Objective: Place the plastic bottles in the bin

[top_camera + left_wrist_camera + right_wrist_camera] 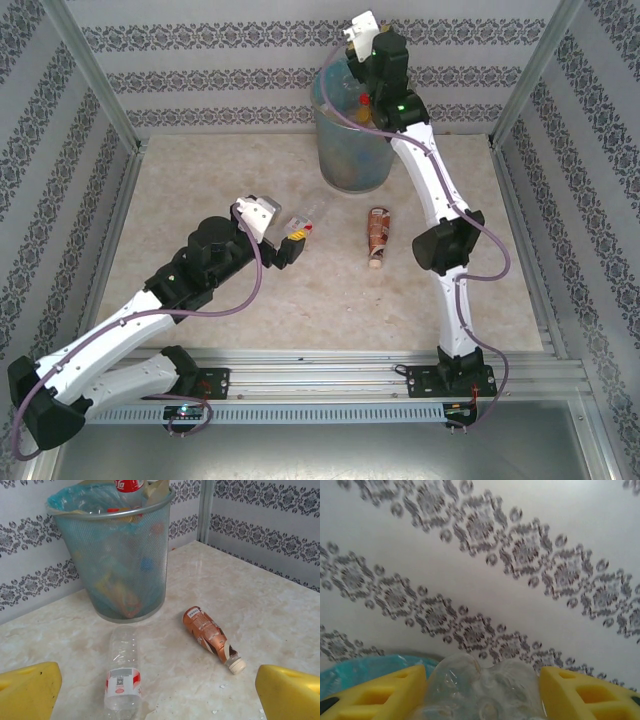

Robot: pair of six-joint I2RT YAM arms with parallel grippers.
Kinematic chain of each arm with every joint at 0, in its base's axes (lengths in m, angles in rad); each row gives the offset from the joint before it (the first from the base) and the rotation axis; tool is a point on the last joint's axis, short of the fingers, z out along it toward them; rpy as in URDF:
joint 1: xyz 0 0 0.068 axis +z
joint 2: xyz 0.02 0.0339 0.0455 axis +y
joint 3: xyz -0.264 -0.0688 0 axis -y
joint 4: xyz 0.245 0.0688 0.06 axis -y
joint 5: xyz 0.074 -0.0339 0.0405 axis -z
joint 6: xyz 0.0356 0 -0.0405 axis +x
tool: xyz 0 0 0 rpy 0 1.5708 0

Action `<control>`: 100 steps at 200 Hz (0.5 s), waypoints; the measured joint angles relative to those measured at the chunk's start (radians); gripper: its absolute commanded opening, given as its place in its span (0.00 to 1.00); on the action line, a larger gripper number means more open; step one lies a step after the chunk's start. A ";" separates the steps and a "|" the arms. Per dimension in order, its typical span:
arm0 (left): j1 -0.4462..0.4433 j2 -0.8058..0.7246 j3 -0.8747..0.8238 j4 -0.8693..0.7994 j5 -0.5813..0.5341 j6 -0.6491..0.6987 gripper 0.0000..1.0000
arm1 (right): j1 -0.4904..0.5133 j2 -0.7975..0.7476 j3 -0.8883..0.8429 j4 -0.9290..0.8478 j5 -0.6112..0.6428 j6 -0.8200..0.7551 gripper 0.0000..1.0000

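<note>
Holding a held bottle (470,690) above the bin (350,165), the right pincer (482,676) is clamped on its clear, crinkled body, with the blue liner (375,662) just below. The left pincer (159,690) hangs well above the surface (260,595), its yellow fingers (27,692) wide apart and gripping nothing.

2 bottles lie flat near the bin: a clear bottle (122,672) with a red-and-white label just ahead of the left pincer, and a brown bottle (207,635) with a white cap beside it, apart from it.

Both look empty, so probably light, thin-walled and easy to crush. Being round, they may roll from a nudge. The labelled middle looks the safest hold, taken across the body.

The bin looks well filled, and a red-wrapped bottle (127,485) pokes above its rim. The right arm (430,180) reaches over the mouth, so a left-side drop would likely have to wait. Patterned walls (260,525) close in the corner behind.
</note>
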 measured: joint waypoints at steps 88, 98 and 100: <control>0.000 0.017 0.000 -0.002 0.001 -0.035 1.00 | -0.082 -0.020 -0.143 -0.022 -0.068 0.132 0.42; 0.000 0.017 0.000 -0.005 0.001 -0.039 1.00 | -0.090 -0.020 -0.143 -0.026 -0.079 0.144 0.43; 0.000 0.017 0.000 -0.006 0.001 -0.040 1.00 | -0.091 -0.020 -0.143 -0.028 -0.081 0.146 0.43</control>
